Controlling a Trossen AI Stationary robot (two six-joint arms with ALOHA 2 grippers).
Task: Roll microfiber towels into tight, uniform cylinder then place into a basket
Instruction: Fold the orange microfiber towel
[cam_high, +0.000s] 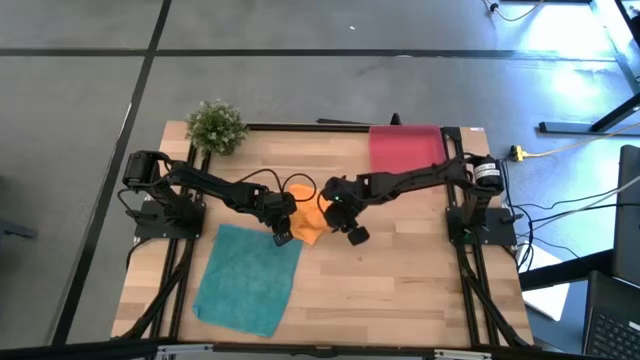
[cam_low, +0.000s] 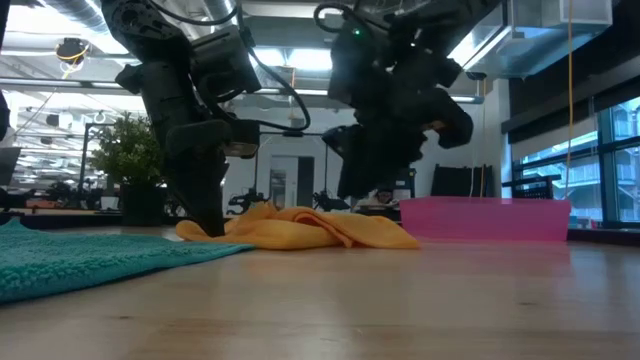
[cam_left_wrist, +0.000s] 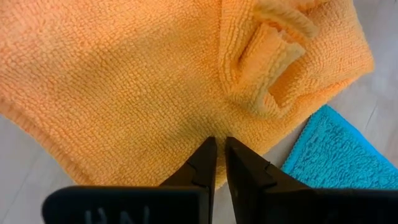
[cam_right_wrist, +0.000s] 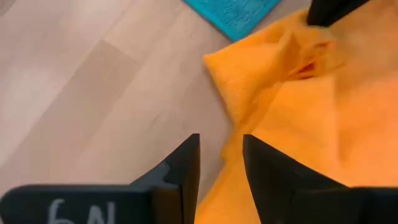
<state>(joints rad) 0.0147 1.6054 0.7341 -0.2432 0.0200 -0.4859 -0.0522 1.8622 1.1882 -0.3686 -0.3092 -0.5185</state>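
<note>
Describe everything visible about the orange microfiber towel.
The orange microfiber towel is a soft looped-pile cloth, bunched and folded unevenly rather than rolled, lying on the wooden table near its middle, beside the flat teal towel. The left gripper, fingers nearly together, presses down on one edge. The right gripper, fingers slightly apart, hovers at the opposite edge. A small fold stands up.

Orange towel (cam_high: 308, 222), looped knit weave; teal towel (cam_high: 246, 278), coarser nap. Basket (cam_high: 405, 148) pinkish-red, looks faintly translucent in low view. Worktop (cam_high: 420, 280) pale wood planks; plant (cam_high: 216, 125) green; both pincers black.
</note>
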